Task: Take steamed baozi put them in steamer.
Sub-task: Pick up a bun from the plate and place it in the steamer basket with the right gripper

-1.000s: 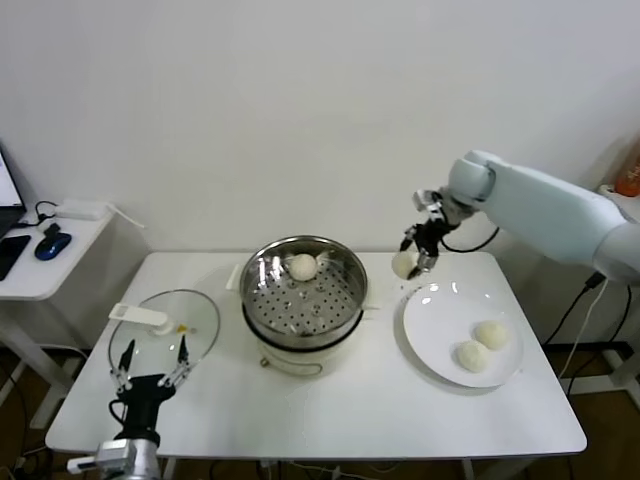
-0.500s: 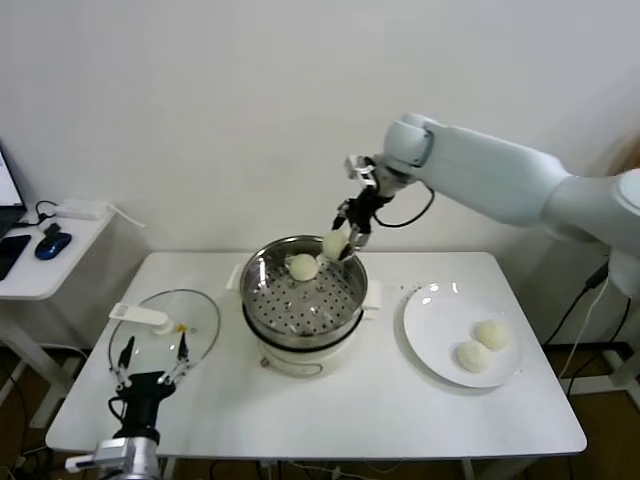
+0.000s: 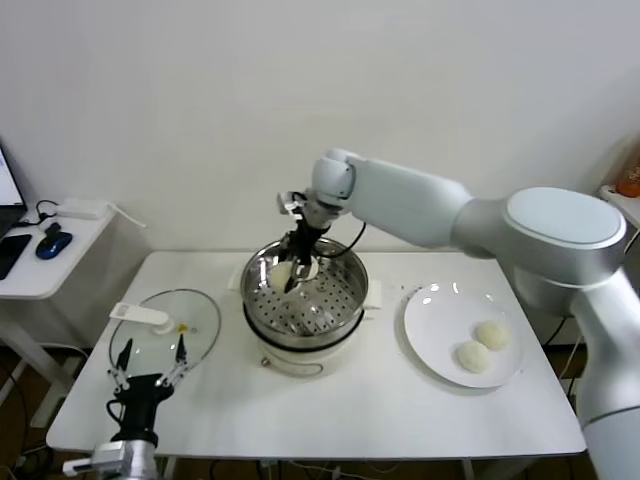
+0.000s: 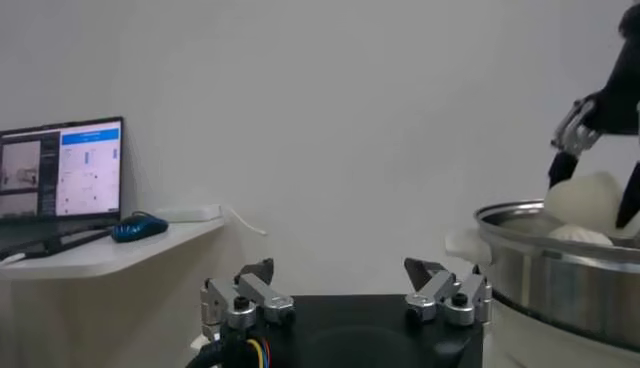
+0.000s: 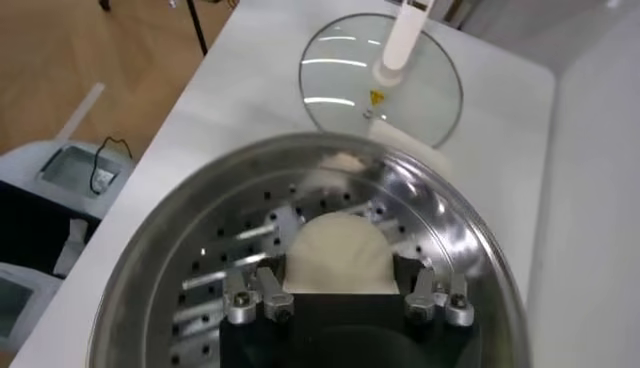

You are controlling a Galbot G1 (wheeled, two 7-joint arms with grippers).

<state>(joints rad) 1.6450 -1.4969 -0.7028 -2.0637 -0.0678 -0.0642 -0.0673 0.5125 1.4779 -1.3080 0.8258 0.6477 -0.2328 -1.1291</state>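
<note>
The steamer (image 3: pixel 348 300) stands mid-table; it also shows in the right wrist view (image 5: pixel 190 210) and the left wrist view (image 4: pixel 560 275). My right gripper (image 3: pixel 292 266) reaches down into its back left part, shut on a cream-white baozi (image 3: pixel 281 274), which the right wrist view (image 5: pixel 340 252) shows between the fingers just above the perforated floor. A second baozi (image 3: pixel 309 268) lies in the steamer behind it, partly hidden. Two more baozi (image 3: pixel 490 334) (image 3: pixel 472 356) lie on the white plate (image 3: pixel 435 310). My left gripper (image 3: pixel 150 362) is open and parked at the front left.
The glass lid with white handle (image 3: pixel 165 322) lies flat on the table left of the steamer, just beyond my left gripper; it also shows in the right wrist view (image 5: pixel 380 80). A side table (image 3: pixel 40 270) with a mouse stands at far left.
My right arm has carried the baozi from beside the plate leftward over the steamer and lowered it into the back left part. The left arm has not moved.
</note>
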